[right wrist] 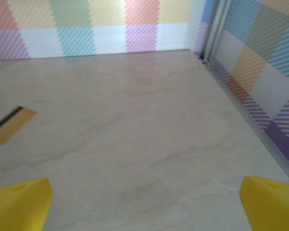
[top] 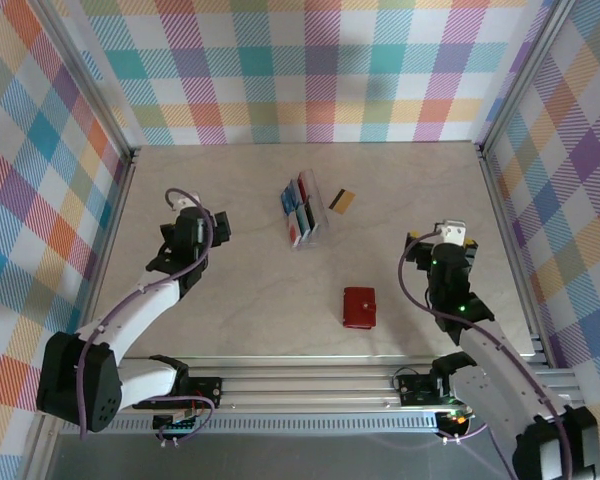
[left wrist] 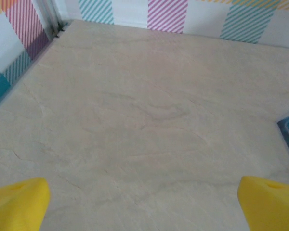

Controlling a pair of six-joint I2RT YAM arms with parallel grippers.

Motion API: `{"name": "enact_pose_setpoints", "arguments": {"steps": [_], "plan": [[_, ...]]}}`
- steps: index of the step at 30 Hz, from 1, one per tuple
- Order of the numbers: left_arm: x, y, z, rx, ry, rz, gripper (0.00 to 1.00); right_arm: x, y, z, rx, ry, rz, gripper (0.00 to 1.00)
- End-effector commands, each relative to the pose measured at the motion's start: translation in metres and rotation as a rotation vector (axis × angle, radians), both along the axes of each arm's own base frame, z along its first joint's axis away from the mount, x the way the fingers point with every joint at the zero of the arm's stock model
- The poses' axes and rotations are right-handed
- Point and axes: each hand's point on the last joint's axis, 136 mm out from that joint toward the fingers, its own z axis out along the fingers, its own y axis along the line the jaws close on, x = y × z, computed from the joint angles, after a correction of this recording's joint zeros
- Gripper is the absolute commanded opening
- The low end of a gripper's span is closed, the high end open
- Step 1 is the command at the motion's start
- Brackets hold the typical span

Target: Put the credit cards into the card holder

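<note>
Zero progress: holder (top: pixel 359 307) shut at 5 o'clock from rack (top: pixel 304 232) (cards (top: pixel 300 205) slotted in it), gold card (top: pixel 342 201) loose at 3, both jaws apart, empty.

I see a red leather-like folding card holder (top: pixel 359 307) at six o'clock of a gold plastic card with a dark stripe (top: pixel 342 201), and blue, red and teal plastic cards (top: pixel 300 208) at its nine o'clock. The walls (top: pixel 310 70) are pastel plaid, the tabletop (top: pixel 240 300) veined beige, the foam fingertips (left wrist: pixel 19 204) yellow.

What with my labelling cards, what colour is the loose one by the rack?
Loose card: gold with a dark edge stripe; clearest in right wrist view.
</note>
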Motion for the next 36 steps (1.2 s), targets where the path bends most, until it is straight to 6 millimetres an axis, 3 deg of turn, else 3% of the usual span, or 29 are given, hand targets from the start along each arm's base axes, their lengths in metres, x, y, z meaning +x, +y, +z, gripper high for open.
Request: {"name": "enact_pose_setpoints", "arguments": {"steps": [1,4,8,12,16,18,19,21,23,24,26,29,36], "plan": [[0.01,0.015,-0.012,0.063,-0.043,0.045,1.0,0.021,0.013,0.006,0.017,-0.105,0.089,1.0],[0.016,0.018,-0.032,0.075,-0.082,0.046,1.0,0.036,0.008,-0.004,0.014,-0.104,0.059,1.0],[0.022,0.008,-0.021,0.067,-0.208,-0.037,1.0,0.05,-0.003,-0.021,0.006,-0.111,0.006,1.0],[0.024,0.018,-0.03,0.096,-0.12,-0.003,1.0,0.056,-0.007,-0.039,0.015,-0.08,0.002,1.0],[0.006,0.037,-0.041,0.127,-0.116,0.069,1.0,0.067,-0.008,-0.056,0.019,-0.018,0.004,1.0],[0.003,0.046,-0.066,0.11,-0.073,0.099,1.0,0.069,-0.006,-0.056,0.014,-0.016,0.013,1.0],[0.002,0.045,-0.067,0.118,-0.061,0.091,1.0,0.067,-0.007,-0.056,0.022,-0.021,0.008,1.0],[-0.002,0.043,-0.056,0.091,-0.197,0.061,1.0,0.063,-0.006,-0.053,0.008,-0.088,0.028,1.0],[0.0,0.057,-0.071,0.043,-0.207,0.104,1.0,0.071,-0.008,-0.058,-0.016,-0.126,0.018,1.0],[0.007,0.054,-0.071,0.039,-0.195,0.076,1.0,0.076,0.0,-0.063,-0.031,-0.084,0.05,1.0],[0.019,0.035,-0.094,0.031,-0.091,-0.051,1.0,0.084,-0.001,-0.069,-0.005,-0.02,0.063,1.0],[0.023,0.039,-0.101,-0.002,-0.064,-0.048,1.0,0.082,-0.002,-0.07,0.003,-0.021,0.061,1.0],[0.025,0.037,-0.097,0.011,-0.079,-0.054,1.0,0.084,-0.002,-0.071,0.01,-0.007,0.064,1.0]]}}
